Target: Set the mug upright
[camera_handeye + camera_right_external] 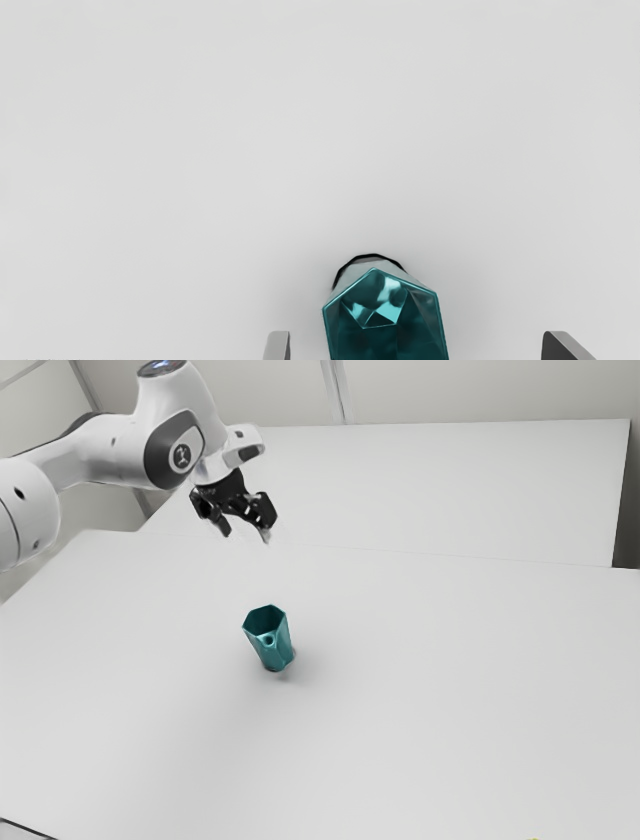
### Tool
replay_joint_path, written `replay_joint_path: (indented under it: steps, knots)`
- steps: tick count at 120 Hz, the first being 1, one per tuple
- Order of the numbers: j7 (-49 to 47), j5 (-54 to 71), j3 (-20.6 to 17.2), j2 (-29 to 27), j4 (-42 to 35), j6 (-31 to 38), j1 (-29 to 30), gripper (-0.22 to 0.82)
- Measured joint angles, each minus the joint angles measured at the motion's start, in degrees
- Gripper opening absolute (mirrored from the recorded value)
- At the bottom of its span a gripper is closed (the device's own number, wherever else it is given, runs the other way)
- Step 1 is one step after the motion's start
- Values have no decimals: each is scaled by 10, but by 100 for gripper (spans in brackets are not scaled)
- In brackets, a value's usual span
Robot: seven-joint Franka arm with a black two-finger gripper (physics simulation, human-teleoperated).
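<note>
While the jaws are held wide and empty above the smooth, pale table (450, 680), the mug (277, 653) is seen resting on it, well below them, mouth up, its long axis apparently near vertical; whether any lean must be corrected cannot be told. Its glossy teal walls are faceted, its rim angular.

Exterior view: the exterior view's left edge cuts off the arm (28, 510); its bottom edge crops a yellowish speck (535, 839), too small to identify, and a dark-rimmed object (28, 829). Wrist view: the bottom edge truncates the teal mug (425, 325) and both fingers (278, 345); the mug's upper part partly hides its base
</note>
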Motion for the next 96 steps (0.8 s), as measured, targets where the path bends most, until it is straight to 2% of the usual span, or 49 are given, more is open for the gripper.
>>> replay_joint_path:
  steps: [14, 23, 31, 96]
  knots:
    - [32, -15, -4, -9, 37, -41, 27, 56]
    - [50, -23, -37, -17, 41, -62, 70, 56]
    - [64, -27, -50, -19, 41, -76, 88, 57]
    - [135, -34, -53, -27, 38, -113, 92, 58]
